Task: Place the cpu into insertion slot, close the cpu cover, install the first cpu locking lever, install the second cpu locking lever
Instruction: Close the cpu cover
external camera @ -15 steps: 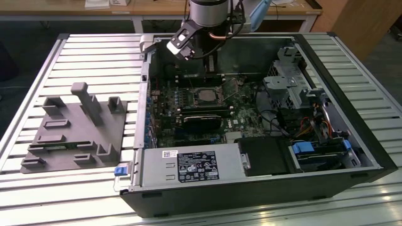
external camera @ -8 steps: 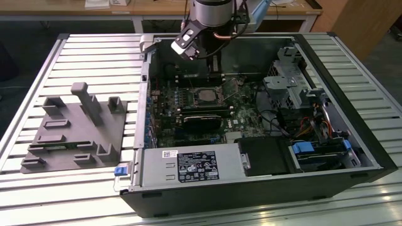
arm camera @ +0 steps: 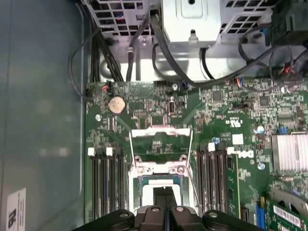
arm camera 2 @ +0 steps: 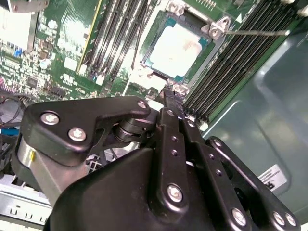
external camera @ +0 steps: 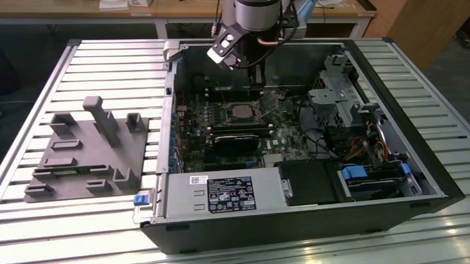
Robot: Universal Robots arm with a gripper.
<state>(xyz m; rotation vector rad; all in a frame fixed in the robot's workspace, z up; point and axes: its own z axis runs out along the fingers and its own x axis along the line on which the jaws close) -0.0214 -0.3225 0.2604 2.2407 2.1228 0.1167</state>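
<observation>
**Over the socket: fingers closed, cpu in, cover up**

Toward the upper middle of the exterior view, your gripper [external camera: 255, 88] hangs inside the open computer case [external camera: 294, 231]. Its tip is just above the green motherboard [external camera: 283, 135]. The insertion slot [external camera: 241, 111] sits near the centre of that frame, a little below and to the exterior view's left of the tip.

In both wrist views you can see the gripper's 2 fingers [arm camera: 160, 196] pressed together with nothing between them, so the tool is closed and empty. In the second wrist view the tip points at the near edge of the slot, close to it.

The cpu [arm camera 2: 177, 45], a pale silvery square, lies flat in the slot, apart from the fingertips. In the first wrist view the cpu cover [arm camera: 161, 132] is swung open, away from the slot, and you see green board through its square window. A thin wire locking lever [arm camera 2: 255, 32] reaches out from one corner of the slot across the long black memory slots [arm camera 2: 250, 62], which flank the slot on both sides.

At the exterior view's left, a grey fixture block [external camera: 88, 148] rests on the slatted table [external camera: 103, 66], well apart from the case. At the lower middle of that frame, the labelled power supply [external camera: 220, 195] fills the near corner of the case.
</observation>
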